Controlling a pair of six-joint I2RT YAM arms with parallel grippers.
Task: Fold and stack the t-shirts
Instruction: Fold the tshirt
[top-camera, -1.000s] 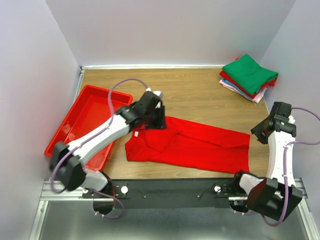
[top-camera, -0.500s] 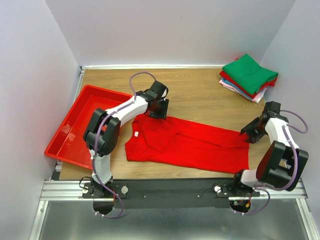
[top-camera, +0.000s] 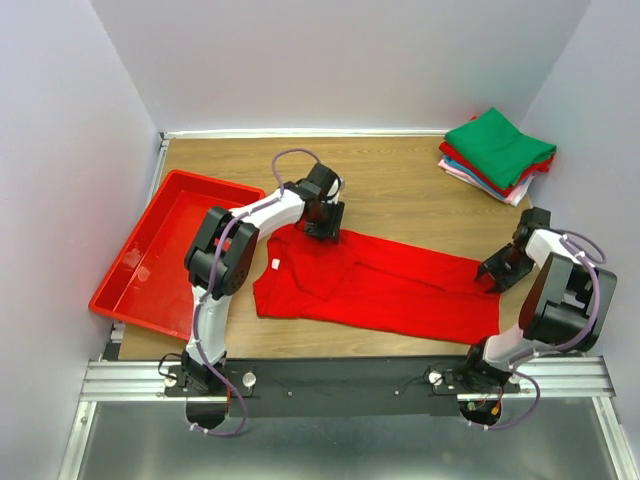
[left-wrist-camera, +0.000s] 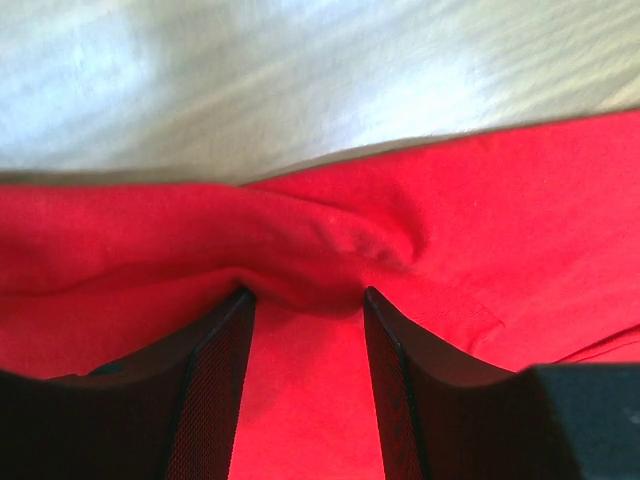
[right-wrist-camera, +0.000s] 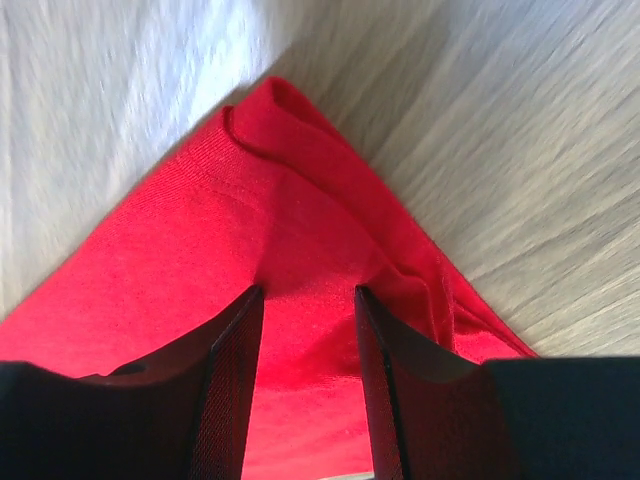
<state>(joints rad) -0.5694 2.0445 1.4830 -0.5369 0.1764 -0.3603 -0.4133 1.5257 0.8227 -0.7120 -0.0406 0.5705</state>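
Observation:
A bright red t-shirt (top-camera: 390, 290) lies spread across the table's middle, its small white neck tag (top-camera: 272, 264) at the left. My left gripper (top-camera: 323, 224) is down on the shirt's far edge near the left end. In the left wrist view it (left-wrist-camera: 303, 295) is open, with a bunched ridge of red cloth (left-wrist-camera: 310, 260) at its fingertips. My right gripper (top-camera: 494, 274) is down on the shirt's far right corner. In the right wrist view it (right-wrist-camera: 307, 292) is open, straddling the red corner (right-wrist-camera: 290, 180). A folded stack (top-camera: 497, 152), green on top, sits at the far right.
A red plastic tray (top-camera: 165, 245) stands at the left edge of the table. Grey walls close in the left, far and right sides. The wooden tabletop (top-camera: 400, 190) shows between the shirt and the stack.
My left gripper has moved a little right onto the shirt's far edge, and its arm has stretched out. My right gripper has moved left and down onto the shirt's far right corner.

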